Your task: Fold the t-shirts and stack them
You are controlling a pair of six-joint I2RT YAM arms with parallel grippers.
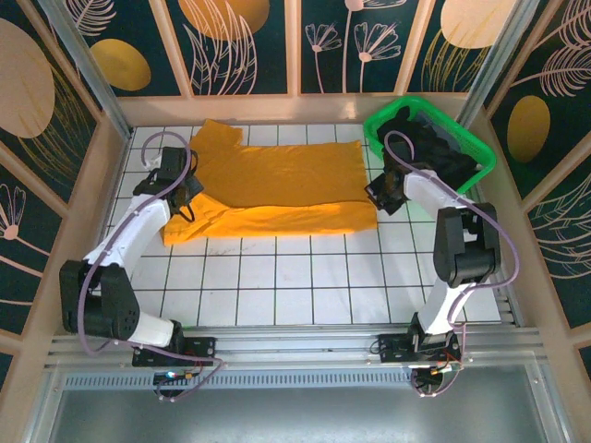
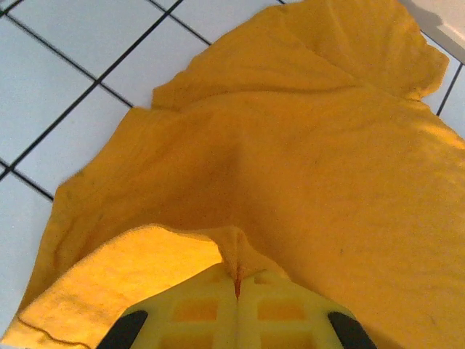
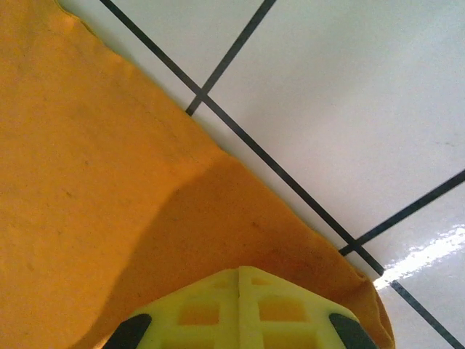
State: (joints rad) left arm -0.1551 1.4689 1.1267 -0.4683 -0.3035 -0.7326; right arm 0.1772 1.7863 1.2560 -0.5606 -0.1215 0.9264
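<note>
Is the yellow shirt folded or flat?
Half folded: the shirt lies in two overlapping layers, with the left gripper and right gripper pinching its sides.

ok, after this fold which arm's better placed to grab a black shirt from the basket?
Right. The right gripper pinches the orange t-shirt beside the green basket of black t-shirts; the left gripper holds the shirt's opposite edge.
</note>
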